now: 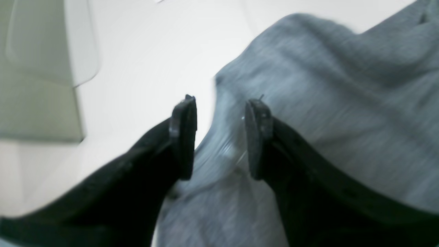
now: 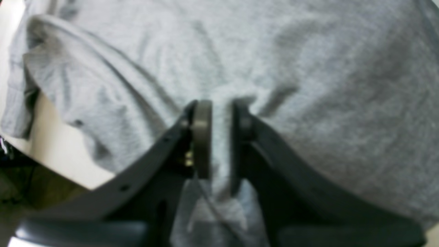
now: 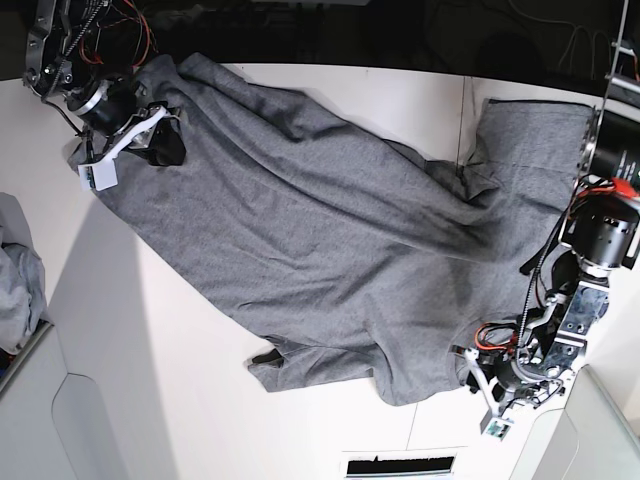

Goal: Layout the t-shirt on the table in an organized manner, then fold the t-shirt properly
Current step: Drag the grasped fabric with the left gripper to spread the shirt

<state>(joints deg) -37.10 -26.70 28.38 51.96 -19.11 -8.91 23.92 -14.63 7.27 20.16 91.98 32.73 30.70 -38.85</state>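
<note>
The heather-grey t-shirt [image 3: 330, 240] lies spread diagonally over the white table [image 3: 180, 380], creased, with a sleeve at the far right. My right gripper [image 3: 150, 140] is at the shirt's top-left corner. In the right wrist view this gripper [image 2: 221, 103] has its jaws slightly apart, with a ridge of shirt cloth [image 2: 308, 85] standing in the narrow gap. My left gripper [image 3: 490, 395] is at the shirt's lower right edge. In the left wrist view it [image 1: 222, 103] is open over the cloth edge [image 1: 325, 103], with bare table [image 1: 144, 51] to the left.
A paler bluish-grey cloth bundle [image 3: 15, 270] sits at the left edge. Light grey bins stand at the bottom left [image 3: 60, 420] and bottom right [image 3: 600, 430]; one bin [image 1: 37, 85] shows beside my left gripper. A dark seam [image 3: 462, 110] crosses the table.
</note>
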